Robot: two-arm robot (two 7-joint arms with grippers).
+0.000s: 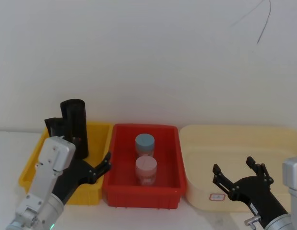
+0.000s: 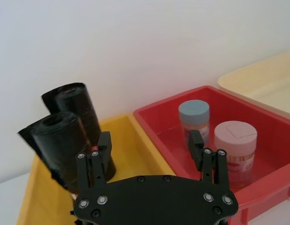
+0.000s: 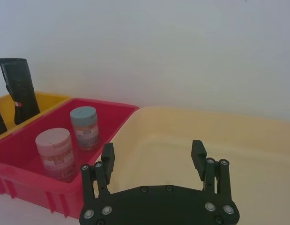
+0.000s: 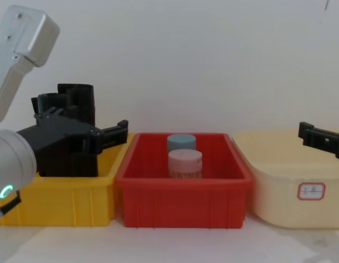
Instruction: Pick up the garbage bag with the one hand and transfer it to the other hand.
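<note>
Bag stands upright at the far side of the yellow bin, out at 9 o'clock from the red bin, with a second black roll just beside it on its 9 o'clock side. Left gripper hovers over the yellow bin, at 5 o'clock from the bag, fingers wide apart and closed on nothing. Right gripper hangs over the cream bin away at 3 o'clock, fingers apart too. Blue-lidded jar sits at 12 o'clock from the pink-lidded jar in the red bin
</note>
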